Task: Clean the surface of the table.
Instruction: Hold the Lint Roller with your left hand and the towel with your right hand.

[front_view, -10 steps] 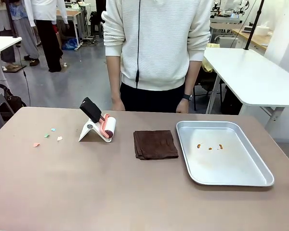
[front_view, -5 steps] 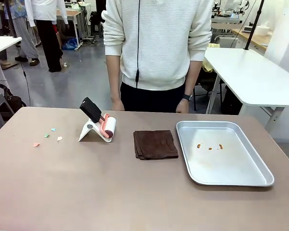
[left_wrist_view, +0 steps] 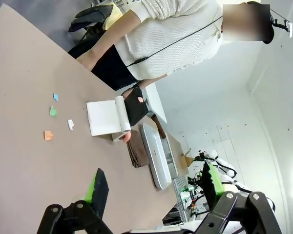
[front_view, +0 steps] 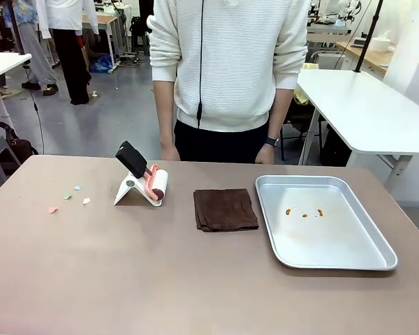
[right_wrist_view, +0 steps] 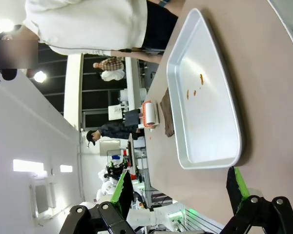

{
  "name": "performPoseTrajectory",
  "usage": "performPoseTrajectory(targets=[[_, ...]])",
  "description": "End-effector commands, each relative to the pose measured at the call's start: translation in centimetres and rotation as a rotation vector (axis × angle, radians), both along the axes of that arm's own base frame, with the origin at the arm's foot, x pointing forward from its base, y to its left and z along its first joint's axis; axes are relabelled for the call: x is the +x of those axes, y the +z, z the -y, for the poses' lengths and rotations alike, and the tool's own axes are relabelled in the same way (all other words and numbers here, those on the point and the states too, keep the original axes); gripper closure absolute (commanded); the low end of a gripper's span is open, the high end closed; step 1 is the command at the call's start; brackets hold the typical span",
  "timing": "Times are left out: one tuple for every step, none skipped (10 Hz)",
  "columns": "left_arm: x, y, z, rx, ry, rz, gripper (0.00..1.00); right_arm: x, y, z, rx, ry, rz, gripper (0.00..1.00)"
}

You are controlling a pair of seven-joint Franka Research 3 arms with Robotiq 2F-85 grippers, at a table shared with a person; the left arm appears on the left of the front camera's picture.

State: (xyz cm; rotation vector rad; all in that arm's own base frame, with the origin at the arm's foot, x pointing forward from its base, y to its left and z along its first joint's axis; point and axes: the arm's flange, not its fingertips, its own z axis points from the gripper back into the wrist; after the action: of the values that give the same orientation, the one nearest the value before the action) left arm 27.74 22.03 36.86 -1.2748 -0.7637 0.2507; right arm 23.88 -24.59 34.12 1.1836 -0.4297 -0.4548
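Nothing on the table (front_view: 160,279) has moved. Left pincer (left_wrist_view: 154,183) and right pincer (right_wrist_view: 180,185) hang released and empty at its near side. From the left lie four paper scraps (front_view: 68,197), one lint roller (front_view: 153,183), one brown cloth (front_view: 225,209) and one tray (front_view: 335,264) holding three orange spots (front_view: 304,215).

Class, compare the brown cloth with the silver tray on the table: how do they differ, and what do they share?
The cloth is dark brown and folded; the tray is shiny silver with a raised rim. The tray is clearly larger than the cloth. The tray holds a few small orange bits; the cloth bears nothing. Both lie flat on the table, side by side, not touching.
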Motion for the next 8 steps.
performPoseTrajectory(targets=[[0.4,0.8,-0.1,0.047,-0.018,0.013,0.0,0.3,1.0,-1.3,-0.114,0.003,-0.017,0.0],[1.2,2.4,0.1,0.106,-0.048,0.017,0.0,0.6,2.5,-3.2,-0.203,0.018,-0.008,0.0],[2.7,4.8,1.0,0.152,-0.106,0.024,0.0,0.8,4.6,-5.6,-0.298,0.07,0.049,0.0],[4.4,7.0,2.7,0.222,-0.159,0.022,0.0,1.6,6.4,-7.8,-0.376,0.123,0.078,0.0],[6.0,9.0,4.4,0.295,-0.227,0.032,0.0,2.7,8.1,-10.1,-0.44,0.196,0.115,0.0],[7.5,10.7,6.5,0.391,-0.288,0.048,0.0,4.0,9.8,-12.3,-0.513,0.258,0.142,0.0],[8.9,12.5,9.6,0.468,-0.366,0.061,0.0,5.7,11.7,-15.4,-0.567,0.358,0.193,0.0],[10.0,13.6,11.7,0.523,-0.414,0.057,0.0,7.5,13.1,-18.9,-0.639,0.424,0.194,0.0]])
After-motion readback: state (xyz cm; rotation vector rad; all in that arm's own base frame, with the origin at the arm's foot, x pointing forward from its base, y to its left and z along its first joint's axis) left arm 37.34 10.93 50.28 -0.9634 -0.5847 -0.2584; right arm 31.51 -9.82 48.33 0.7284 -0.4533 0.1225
